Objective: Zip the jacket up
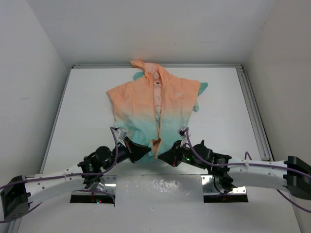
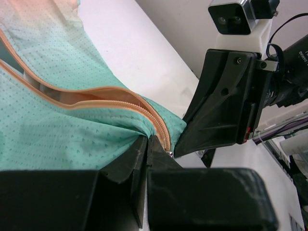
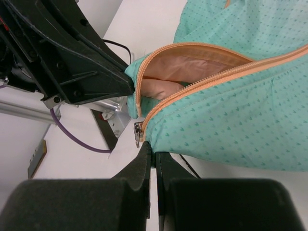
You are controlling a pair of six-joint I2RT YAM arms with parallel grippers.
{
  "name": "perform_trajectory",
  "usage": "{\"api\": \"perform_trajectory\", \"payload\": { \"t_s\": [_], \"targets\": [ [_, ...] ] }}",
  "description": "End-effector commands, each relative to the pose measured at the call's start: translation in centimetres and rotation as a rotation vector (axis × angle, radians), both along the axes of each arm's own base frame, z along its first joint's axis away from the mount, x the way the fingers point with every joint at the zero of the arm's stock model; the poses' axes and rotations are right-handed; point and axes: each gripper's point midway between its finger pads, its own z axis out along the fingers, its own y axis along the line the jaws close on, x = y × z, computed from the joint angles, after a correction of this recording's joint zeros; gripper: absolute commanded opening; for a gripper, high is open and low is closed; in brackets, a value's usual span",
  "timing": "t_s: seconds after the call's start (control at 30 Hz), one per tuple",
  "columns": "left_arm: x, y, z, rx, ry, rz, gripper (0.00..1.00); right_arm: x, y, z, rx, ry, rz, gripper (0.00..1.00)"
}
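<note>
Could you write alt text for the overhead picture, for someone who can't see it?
An unzipped jacket, peach fading to teal, lies flat on a white table. The left gripper and right gripper pinch its near hem beside the zipper.

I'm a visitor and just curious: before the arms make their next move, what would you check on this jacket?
1. The left gripper shut on the jacket hem: ok.
2. The right gripper shut on the hem beside the slider: ok.
3. Both halves of the zipper seated in the slider: cannot tell.
4. Front zipped: not ok, open up the whole front.
5. Grippers apart: ok, close but not touching.
</note>
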Motion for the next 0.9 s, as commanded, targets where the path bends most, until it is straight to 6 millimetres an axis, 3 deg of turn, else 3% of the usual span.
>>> {"api": "perform_trajectory", "payload": {
  "t_s": [0.0,0.87],
  "targets": [
    [-0.23,0.01,-0.27,-0.022,-0.014,-0.003,0.00,0.66,0.70,3.04,0.075,-0.052,-0.018,0.00],
    [-0.87,-0.15,-0.46,-0.022,-0.005,-0.029,0.00,0.94,0.76,3.45,0.079,-0.067,-0.028,0.00]
  ]
}}
